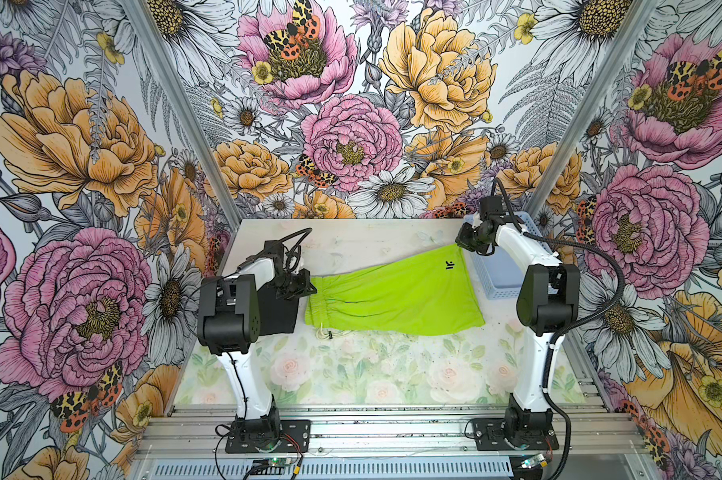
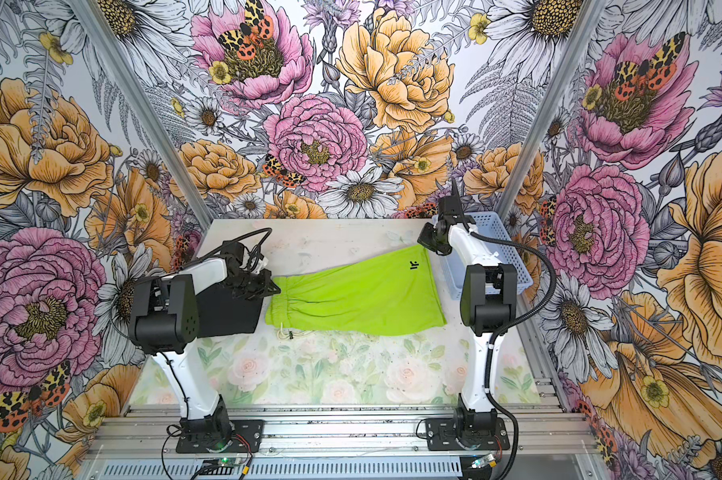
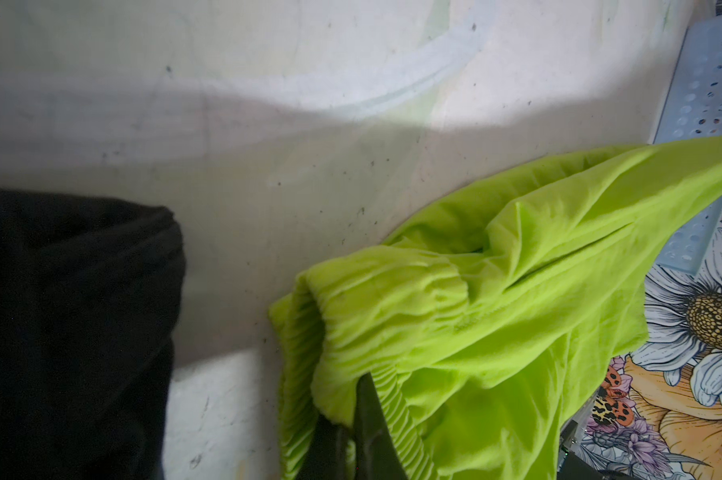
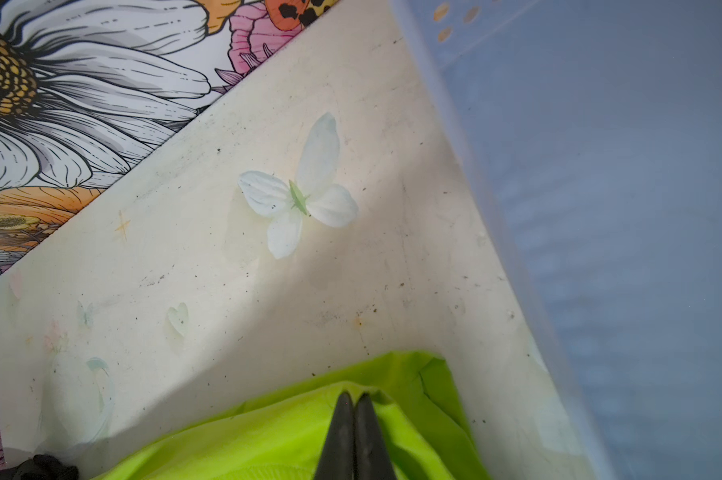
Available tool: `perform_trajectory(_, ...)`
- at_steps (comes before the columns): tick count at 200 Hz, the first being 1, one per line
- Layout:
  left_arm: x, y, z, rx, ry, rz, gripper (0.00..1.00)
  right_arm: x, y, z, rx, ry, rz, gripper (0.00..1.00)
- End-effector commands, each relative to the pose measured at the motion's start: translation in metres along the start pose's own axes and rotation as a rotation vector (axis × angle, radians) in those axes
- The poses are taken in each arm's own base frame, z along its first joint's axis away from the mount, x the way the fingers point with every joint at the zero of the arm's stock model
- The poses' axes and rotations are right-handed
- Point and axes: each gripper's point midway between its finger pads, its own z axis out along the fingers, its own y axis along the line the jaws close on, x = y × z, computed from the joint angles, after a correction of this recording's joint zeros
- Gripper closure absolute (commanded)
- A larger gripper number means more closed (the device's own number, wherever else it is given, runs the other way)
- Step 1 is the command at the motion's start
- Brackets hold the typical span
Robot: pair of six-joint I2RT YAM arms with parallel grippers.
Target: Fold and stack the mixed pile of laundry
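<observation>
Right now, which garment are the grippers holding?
The lime-green shorts: left gripper pinches the waistband, right gripper a leg corner. The black T-shirt lies apart, ungripped.

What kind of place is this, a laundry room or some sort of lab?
Probably a robot test booth, not a home: a left arm and right arm bolted to aluminium rails, floral panels walling in a small table, and laundry: lime-green shorts and a black T-shirt.

Lime-green shorts (image 1: 396,297) with black logo (image 1: 448,264); plain black T-shirt (image 1: 280,316).
Light-blue perforated basket (image 1: 496,274) beside right gripper (image 4: 354,399); cream tabletop (image 1: 351,245), faded roses.
</observation>
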Motion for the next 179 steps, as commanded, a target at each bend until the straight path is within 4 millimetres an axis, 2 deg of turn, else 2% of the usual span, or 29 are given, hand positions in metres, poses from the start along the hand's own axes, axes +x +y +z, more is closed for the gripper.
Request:
perform_trajectory(1, -0.004, 0.015, 0.004, -0.043, -0.003, -0.003, 1.0, -0.016, -0.012, 0.004, 0.04, -0.046, -0.002, 1.0)
perform_trajectory(38, -0.004, 0.018, 0.005, -0.053, -0.001, -0.006, 1.0, -0.016, -0.022, 0.024, 0.073, -0.031, -0.012, 1.0)
perform_trajectory(82, -0.005, 0.021, 0.008, -0.076, -0.001, -0.015, 1.0, -0.021, -0.023, 0.048, 0.074, -0.019, -0.033, 1.0)
perform_trajectory(102, -0.012, 0.017, 0.003, -0.087, -0.031, -0.008, 0.81, -0.026, -0.019, 0.047, 0.065, -0.027, -0.053, 1.0)
perform_trajectory(118, -0.017, 0.012, -0.006, -0.096, -0.062, -0.004, 0.57, -0.029, -0.013, 0.034, 0.053, -0.033, -0.076, 0.74)
perform_trajectory(137, -0.025, 0.006, -0.022, -0.108, -0.113, -0.001, 0.4, -0.028, -0.005, 0.01, 0.047, -0.051, -0.106, 0.6)
perform_trajectory(161, -0.027, 0.003, -0.042, -0.142, -0.171, -0.009, 0.23, -0.013, 0.003, -0.023, 0.058, -0.064, -0.151, 0.52)
perform_trajectory(164, -0.029, -0.003, -0.053, -0.142, -0.2, 0.003, 0.22, -0.009, 0.005, -0.027, 0.06, -0.062, -0.157, 0.52)
perform_trajectory(170, -0.029, -0.007, -0.059, -0.146, -0.219, 0.007, 0.18, -0.001, 0.007, -0.034, 0.06, -0.055, -0.165, 0.5)
perform_trajectory(174, -0.028, -0.007, -0.062, -0.152, -0.227, 0.007, 0.12, 0.006, 0.007, -0.037, 0.061, -0.046, -0.169, 0.5)
perform_trajectory(176, -0.028, -0.008, -0.063, -0.154, -0.231, 0.008, 0.05, 0.01, 0.007, -0.039, 0.061, -0.041, -0.171, 0.5)
perform_trajectory(179, -0.026, -0.01, -0.065, -0.156, -0.234, 0.011, 0.02, 0.015, 0.008, -0.042, 0.061, -0.035, -0.173, 0.5)
